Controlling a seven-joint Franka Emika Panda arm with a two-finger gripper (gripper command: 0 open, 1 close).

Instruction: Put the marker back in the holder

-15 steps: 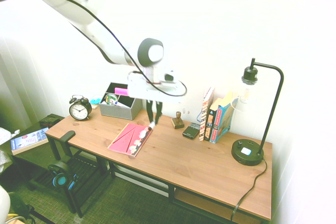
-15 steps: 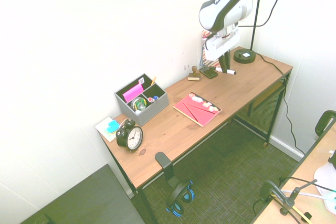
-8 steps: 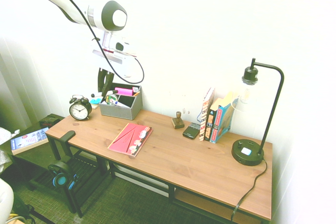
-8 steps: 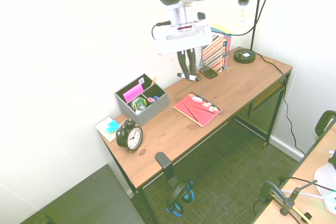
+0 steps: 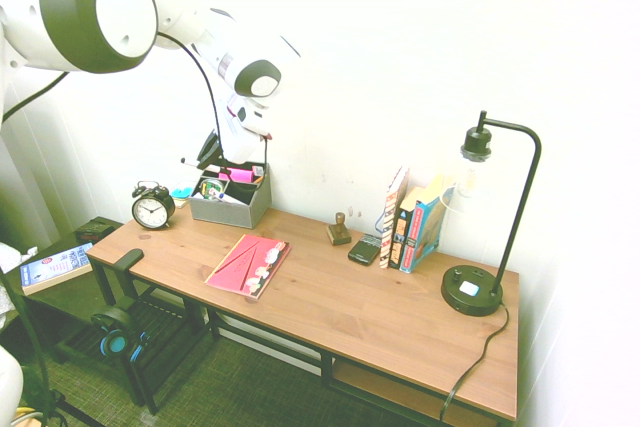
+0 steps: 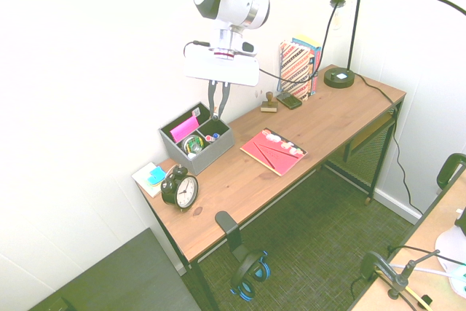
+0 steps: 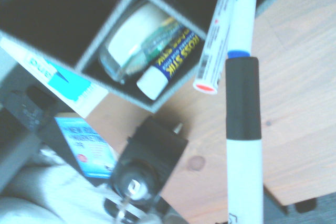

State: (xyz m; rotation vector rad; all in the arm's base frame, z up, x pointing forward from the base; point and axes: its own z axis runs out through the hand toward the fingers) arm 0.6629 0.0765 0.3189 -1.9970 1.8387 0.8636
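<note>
Your hand is clamped shut on the marker, which shows best in the wrist view: a white barrel with a black cap, its long axis lying crosswise to the fingers. In the exterior views the hand hangs just above the holder, angled downward over its rear compartments, so the holder lies directly below and the coming move should be a short descent into an open slot. Which compartment sits under the tip I cannot tell. Count one marker in the hand, one holder, and one arm. A second pen stands in the holder close beside yours, with a glue stick in the next compartment. One clock stands just beside the holder on the worktop, and one red folder lies near.
</note>
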